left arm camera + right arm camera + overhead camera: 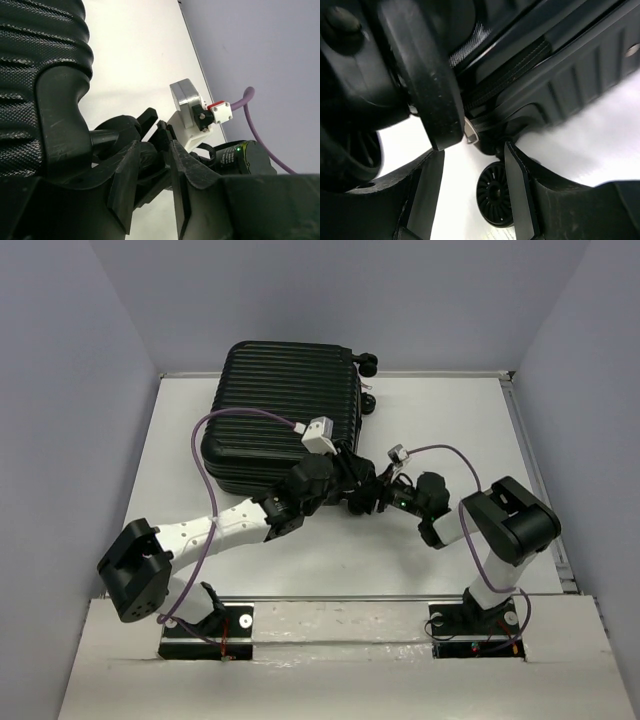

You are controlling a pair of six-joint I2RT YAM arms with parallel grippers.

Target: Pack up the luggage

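Observation:
The luggage (280, 410), a black ribbed hard-shell suitcase, lies closed on the white table (450, 430). Both grippers meet at its near right corner. My left gripper (352, 490) (152, 145) is partly open and opening, holding nothing. In the right wrist view a silvery zipper pull (471, 135) peeks out beside the left finger (430, 90). My right gripper (385, 490) (474, 150) stands open just beside it, holding nothing. A small black wheel (492, 197) shows beyond its fingers. The ribbed shell (45, 60) (570, 75) fills much of both wrist views.
Two more wheels (368, 365) stick out at the suitcase's far right corner. Grey walls close in the table on the left, back and right. The right arm's wrist camera (192, 112) and purple cable (255, 125) sit close in front of the left gripper.

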